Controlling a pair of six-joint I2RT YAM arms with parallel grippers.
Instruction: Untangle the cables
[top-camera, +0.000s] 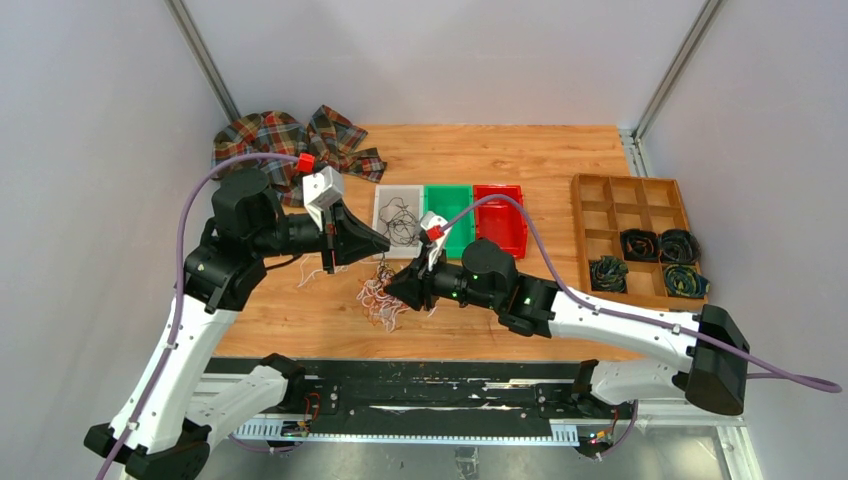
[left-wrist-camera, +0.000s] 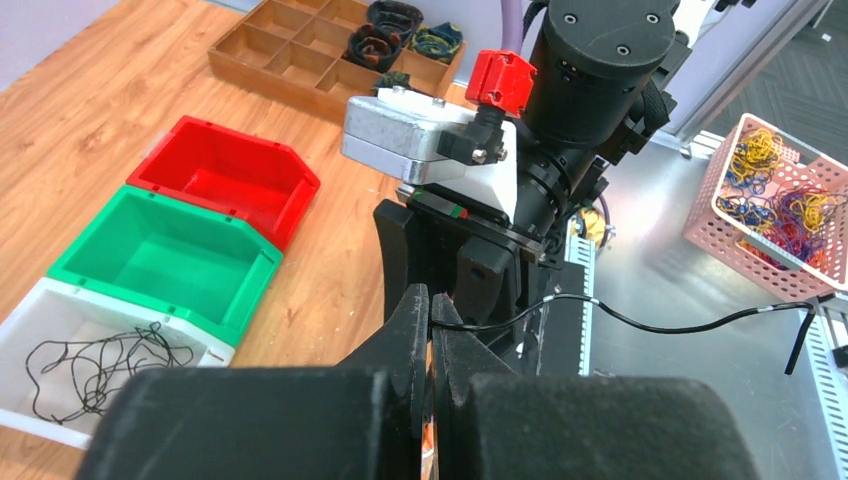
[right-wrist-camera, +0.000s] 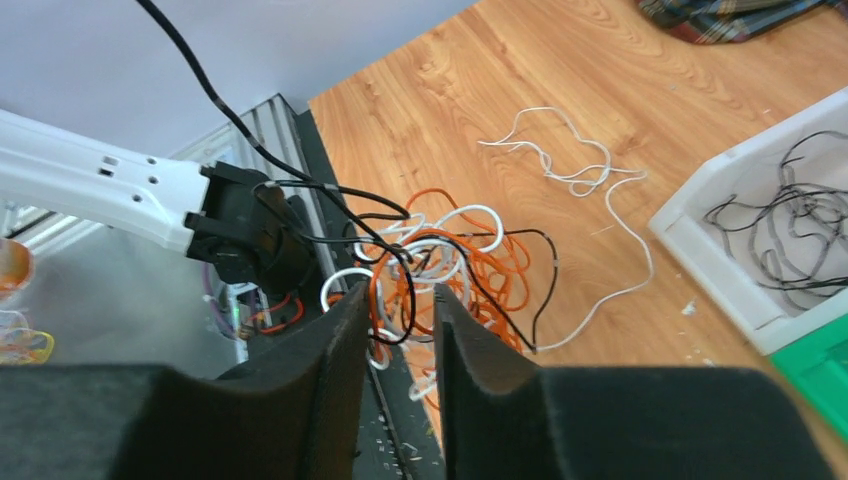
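The cables form a tangle (top-camera: 378, 296) of orange, white and black wires on the table in front of the bins. My left gripper (top-camera: 385, 243) (left-wrist-camera: 432, 300) is shut on one black cable (left-wrist-camera: 650, 325), which runs in a loose curve from its tips. In the right wrist view this black cable (right-wrist-camera: 200, 80) climbs up and left out of the tangle (right-wrist-camera: 450, 250). My right gripper (top-camera: 392, 290) (right-wrist-camera: 402, 300) stands at the tangle with its jaws apart. Orange, white and black loops pass through the gap unpinched. A loose white cable (right-wrist-camera: 570, 170) lies apart on the wood.
A white bin (top-camera: 377, 210) holds several black cables, with a green bin (top-camera: 447, 188) and a red bin (top-camera: 498, 188) beside it. A wooden compartment tray (top-camera: 577, 230) with coiled cords sits at the right. Plaid cloth (top-camera: 290, 140) lies at the back left. A pink basket (left-wrist-camera: 775, 190) stands off the table.
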